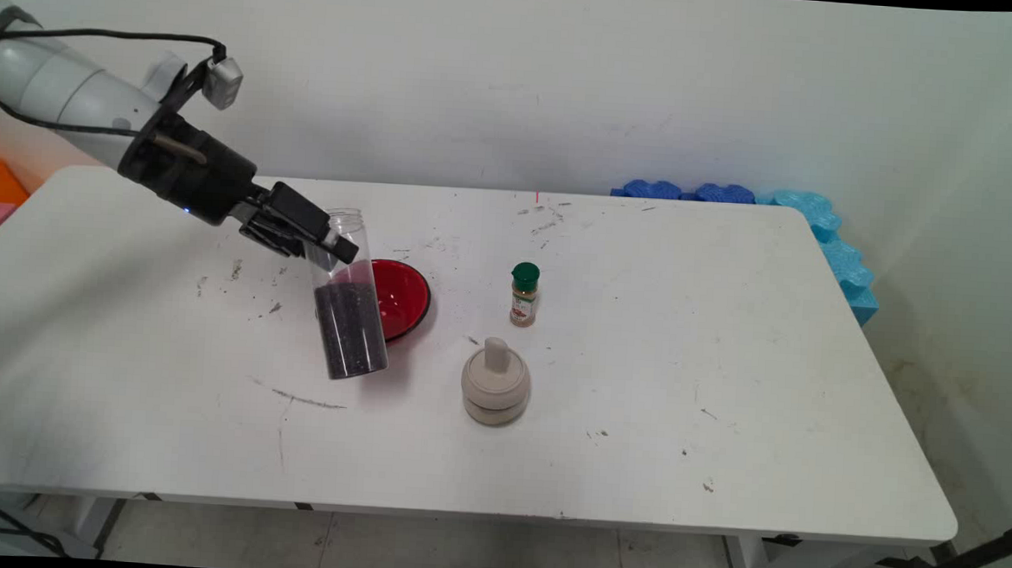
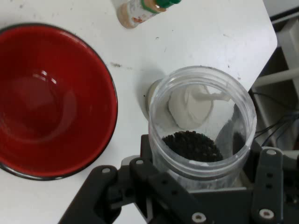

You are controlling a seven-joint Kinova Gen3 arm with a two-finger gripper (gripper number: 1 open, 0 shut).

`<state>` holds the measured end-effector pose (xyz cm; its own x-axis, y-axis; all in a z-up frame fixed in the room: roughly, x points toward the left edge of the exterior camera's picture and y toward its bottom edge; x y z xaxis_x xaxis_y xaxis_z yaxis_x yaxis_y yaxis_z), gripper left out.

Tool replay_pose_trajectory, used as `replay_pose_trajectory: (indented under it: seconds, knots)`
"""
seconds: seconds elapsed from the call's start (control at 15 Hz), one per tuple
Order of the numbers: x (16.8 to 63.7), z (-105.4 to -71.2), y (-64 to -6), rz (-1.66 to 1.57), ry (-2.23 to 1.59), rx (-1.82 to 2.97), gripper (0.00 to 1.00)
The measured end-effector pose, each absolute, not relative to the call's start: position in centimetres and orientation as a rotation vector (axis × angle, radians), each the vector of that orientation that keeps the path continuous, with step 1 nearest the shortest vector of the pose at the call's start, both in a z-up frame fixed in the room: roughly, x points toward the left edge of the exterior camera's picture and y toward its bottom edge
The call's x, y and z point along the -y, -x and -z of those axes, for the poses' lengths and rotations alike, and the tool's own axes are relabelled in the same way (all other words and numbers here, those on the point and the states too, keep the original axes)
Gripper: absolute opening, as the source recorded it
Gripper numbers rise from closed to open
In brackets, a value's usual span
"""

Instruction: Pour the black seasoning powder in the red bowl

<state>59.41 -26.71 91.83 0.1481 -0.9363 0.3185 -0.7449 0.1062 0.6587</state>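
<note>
Gripper (image 1: 328, 242) clamping clear jar (image 1: 347, 303) of dark granules near open mouth, lifting it off table (image 1: 726, 373). Jar axis tilting slightly, mouth up. Red bowl (image 1: 401, 298) sitting just beside, seemingly empty.

A red bowl (image 1: 401, 298) (image 2: 51, 100) sat near the middle of the white surface (image 1: 726, 373) (image 2: 210, 32), with a green-capped spice bottle (image 1: 524, 294) (image 2: 142, 10) upright to its right. A beige lidded pot (image 1: 495, 385) stood nearer the front edge, and blue foam pieces (image 1: 820, 231) lay past the far right corner.
</note>
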Motion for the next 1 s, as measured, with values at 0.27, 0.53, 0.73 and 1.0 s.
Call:
replay_pose_trajectory:
  seconds: [0.27, 0.53, 0.73, 1.0]
  knots:
    - [26.6, -91.7, -60.0, 0.427, -1.821, 1.475, 0.0]
    - [25.9, -91.7, -60.4, 0.515, -1.931, 1.335, 0.0]
    - [25.7, -91.7, -60.7, 0.569, -1.996, 1.242, 0.0]
    - [25.9, -91.5, -61.1, 0.627, -2.06, 1.14, 0.0]
